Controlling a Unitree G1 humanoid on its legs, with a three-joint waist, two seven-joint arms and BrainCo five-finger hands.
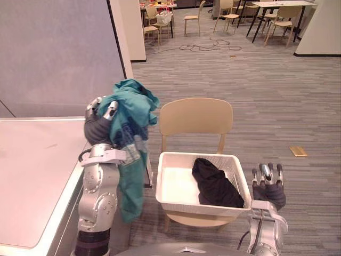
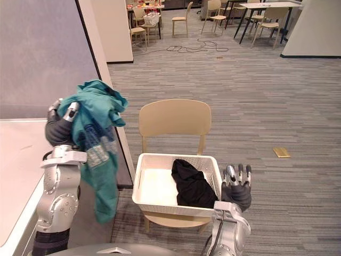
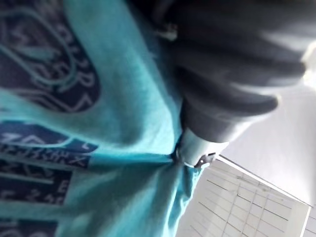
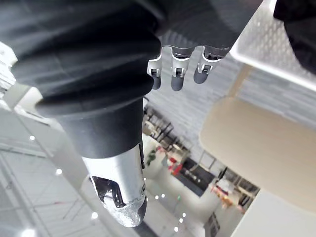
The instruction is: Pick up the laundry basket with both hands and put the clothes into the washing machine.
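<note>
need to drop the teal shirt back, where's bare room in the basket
Left half of the laundry basket, between its left wall and the black garment, is bare. The right half is crowded: the garment fills it.

Basket (image 1: 197, 205) left half bare, open from above. Black garment (image 1: 216, 184) fills right half up to front rim. Chair backrest (image 1: 196, 117) stands close behind far rim, blocks approach from behind. Teal garment (image 1: 130, 160) hangs from raised left hand (image 1: 98, 128), curtain just beside basket's left wall, crowding that side. White flat top (image 1: 32, 170) further left, its edge next to left arm. Right hand (image 1: 269, 189) just beside right rim, fingers straight, pointing up. Carpet (image 1: 277, 96) beyond open; small tan piece (image 1: 298, 151) lies well apart. Grey panel (image 1: 53, 53) closes left rear.
</note>
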